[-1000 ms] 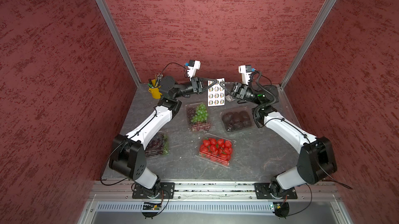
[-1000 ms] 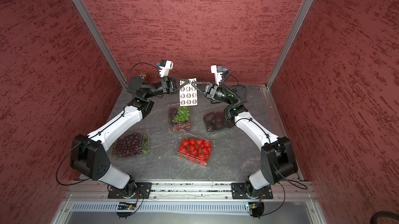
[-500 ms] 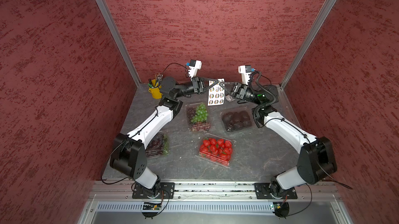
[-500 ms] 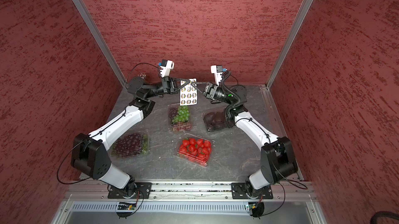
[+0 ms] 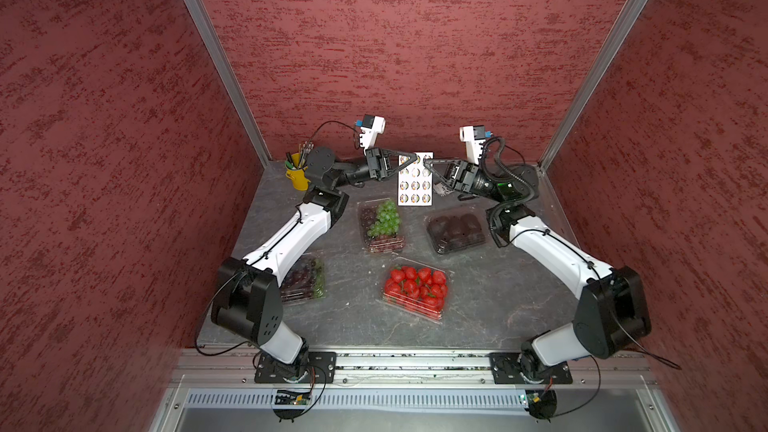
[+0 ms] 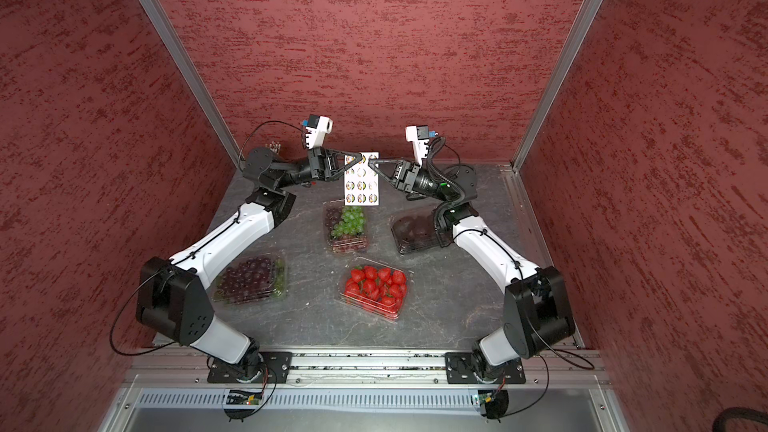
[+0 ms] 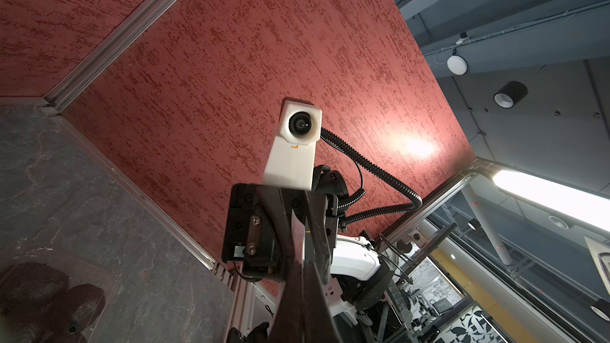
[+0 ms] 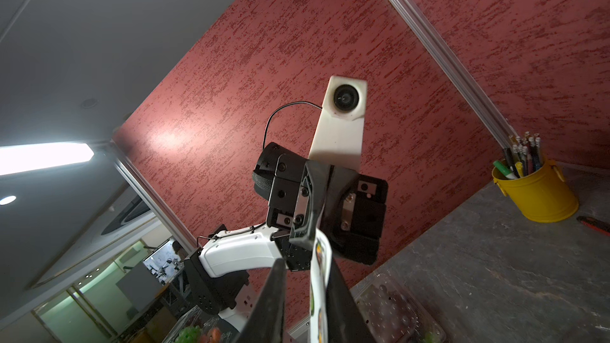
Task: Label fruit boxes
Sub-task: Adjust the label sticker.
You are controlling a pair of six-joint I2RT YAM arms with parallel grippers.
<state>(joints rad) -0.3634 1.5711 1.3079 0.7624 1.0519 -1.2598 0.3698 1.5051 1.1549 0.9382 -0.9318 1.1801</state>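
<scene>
A white sheet of round stickers [image 5: 414,184] hangs upright above the back of the table. My left gripper [image 5: 414,156] is shut on its top corner; the left wrist view shows the sheet edge-on between the closed fingers [image 7: 290,291]. My right gripper [image 5: 424,163] straddles the sheet's other edge with its jaws slightly open. The sheet [image 8: 318,278] rests against one finger [image 8: 343,305], with a gap to the other finger. The fruit boxes lie below: green-and-purple grapes [image 5: 381,226], dark round fruit [image 5: 456,232], strawberries [image 5: 415,287], and dark grapes [image 6: 251,278] partly under my left arm.
A yellow cup of pens [image 5: 297,174] stands in the back left corner, with a red tool [image 8: 594,224] on the table beside it. Red walls enclose the table on three sides. An aluminium rail [image 5: 415,361] runs along the front edge.
Both arms and the sheet stay almost where they were. The right gripper's fingers now stand slightly apart at the sheet's edge.
</scene>
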